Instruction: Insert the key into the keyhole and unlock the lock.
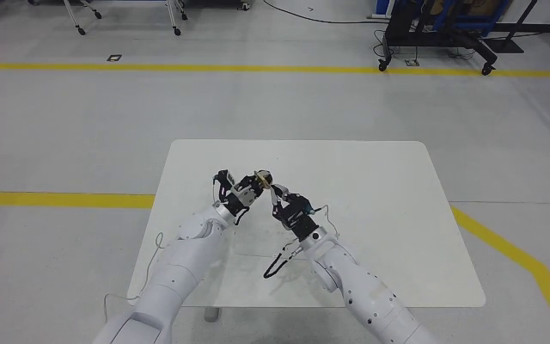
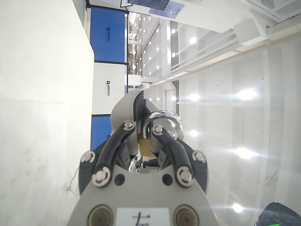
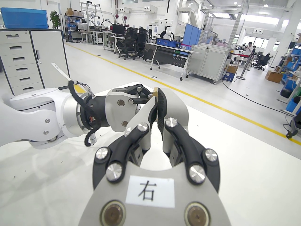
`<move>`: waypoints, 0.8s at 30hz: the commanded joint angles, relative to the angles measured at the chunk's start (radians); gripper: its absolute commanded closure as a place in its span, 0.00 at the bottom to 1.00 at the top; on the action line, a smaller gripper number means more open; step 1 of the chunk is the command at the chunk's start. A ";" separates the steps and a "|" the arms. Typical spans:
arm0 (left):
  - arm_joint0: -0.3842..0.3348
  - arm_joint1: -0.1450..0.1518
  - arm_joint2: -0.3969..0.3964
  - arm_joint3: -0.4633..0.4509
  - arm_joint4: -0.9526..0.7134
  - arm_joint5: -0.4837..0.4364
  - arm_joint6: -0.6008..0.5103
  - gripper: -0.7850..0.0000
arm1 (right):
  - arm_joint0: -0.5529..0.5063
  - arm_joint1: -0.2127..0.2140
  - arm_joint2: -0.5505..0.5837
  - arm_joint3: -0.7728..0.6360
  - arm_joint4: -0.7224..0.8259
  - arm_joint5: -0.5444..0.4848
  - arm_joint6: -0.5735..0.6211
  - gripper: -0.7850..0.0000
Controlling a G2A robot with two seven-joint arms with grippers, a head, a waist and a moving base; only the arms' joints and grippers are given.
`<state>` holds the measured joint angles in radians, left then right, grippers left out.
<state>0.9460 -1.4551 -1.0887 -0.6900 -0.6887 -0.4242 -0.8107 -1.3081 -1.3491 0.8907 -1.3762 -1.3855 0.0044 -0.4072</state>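
Observation:
My left gripper point(image 2: 150, 128) is shut on a brass padlock point(image 2: 146, 147), its silver shackle point(image 2: 164, 116) arching out past the fingertips. In the top view this padlock point(image 1: 264, 179) hangs a little above the middle of the white table point(image 1: 378, 198), with both grippers meeting at it. My right gripper point(image 3: 157, 99) is shut on a thin brass piece, the key point(image 3: 154, 93), and its tip sits right against the left gripper point(image 3: 141, 94). Fingers hide the keyhole and most of the key.
The table's front edge runs beneath the two arms, and its far half point(image 1: 361, 163) is bare. A grey drawer cabinet point(image 3: 30, 57) stands on the floor beyond the table.

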 commanded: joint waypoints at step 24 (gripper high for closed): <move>0.003 -0.007 -0.012 -0.001 0.007 -0.003 -0.035 1.00 | 0.025 -0.022 0.005 0.041 -0.001 -0.022 0.044 1.00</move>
<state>0.9483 -1.4617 -1.0995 -0.6903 -0.6806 -0.4256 -0.8415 -1.2871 -1.3699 0.8951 -1.3389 -1.3982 -0.0061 -0.3673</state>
